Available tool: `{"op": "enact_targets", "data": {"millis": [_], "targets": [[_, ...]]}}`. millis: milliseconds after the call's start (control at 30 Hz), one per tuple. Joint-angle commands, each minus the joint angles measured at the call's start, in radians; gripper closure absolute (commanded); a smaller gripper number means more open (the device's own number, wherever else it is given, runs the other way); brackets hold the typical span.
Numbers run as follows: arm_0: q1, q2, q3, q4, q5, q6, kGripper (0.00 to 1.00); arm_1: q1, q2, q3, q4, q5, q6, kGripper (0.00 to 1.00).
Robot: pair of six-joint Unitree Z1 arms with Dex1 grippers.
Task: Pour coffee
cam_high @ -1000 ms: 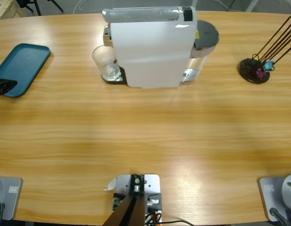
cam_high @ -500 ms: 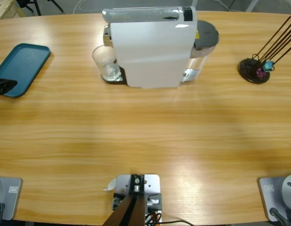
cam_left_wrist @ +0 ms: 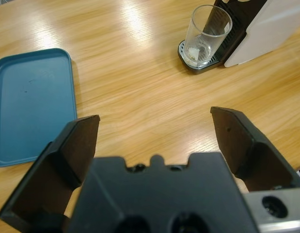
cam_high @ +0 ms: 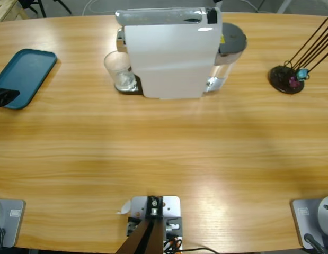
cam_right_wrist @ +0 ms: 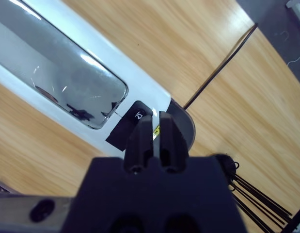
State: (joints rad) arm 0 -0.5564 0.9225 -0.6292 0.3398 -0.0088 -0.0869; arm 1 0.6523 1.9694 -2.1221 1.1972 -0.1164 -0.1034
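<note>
Two grippers: left gripper spread wide, empty; right gripper pressed together above machine.
Glass: clear cylinder on machine's dark drip tray.
Coffee: hard to make out.
Tray: smooth teal, cut off at left.

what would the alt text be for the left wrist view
The left arm's black claw, jaws wide open and holding nothing, hovers over a wooden table. Ahead, a clear drinking glass stands on the drip tray of a white coffee machine; a teal rectangular tray lies to the left.
</note>
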Motion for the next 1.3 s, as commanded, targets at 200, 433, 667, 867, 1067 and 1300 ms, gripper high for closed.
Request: {"op": "enact_targets", "data": {"millis": [200, 433, 667, 867, 1067, 1300], "targets": [[0.009, -0.016, 0.036, -0.011, 0.007, -0.011, 0.009, 0.012, 0.074, 0.036, -0.010, 0.025, 0.021, 1.000], [0.009, -0.017, 0.037, -0.011, 0.007, -0.011, 0.009, 0.038, 0.075, 0.051, -0.010, 0.027, 0.031, 1.000], [0.009, -0.017, 0.037, -0.011, 0.007, -0.011, 0.009, 0.067, 0.081, 0.034, -0.008, 0.026, 0.047, 1.000], [0.009, -0.018, 0.037, -0.011, 0.007, -0.011, 0.009, 0.067, 0.069, 0.047, -0.004, 0.014, 0.048, 1.000], [0.009, -0.017, 0.037, -0.011, 0.006, -0.011, 0.009, 0.026, 0.035, -0.006, 0.008, -0.050, 0.024, 1.000], [0.009, -0.016, 0.037, -0.011, 0.006, -0.011, 0.009, 0.003, 0.037, -0.023, 0.032, -0.050, 0.012, 1.000]]}}
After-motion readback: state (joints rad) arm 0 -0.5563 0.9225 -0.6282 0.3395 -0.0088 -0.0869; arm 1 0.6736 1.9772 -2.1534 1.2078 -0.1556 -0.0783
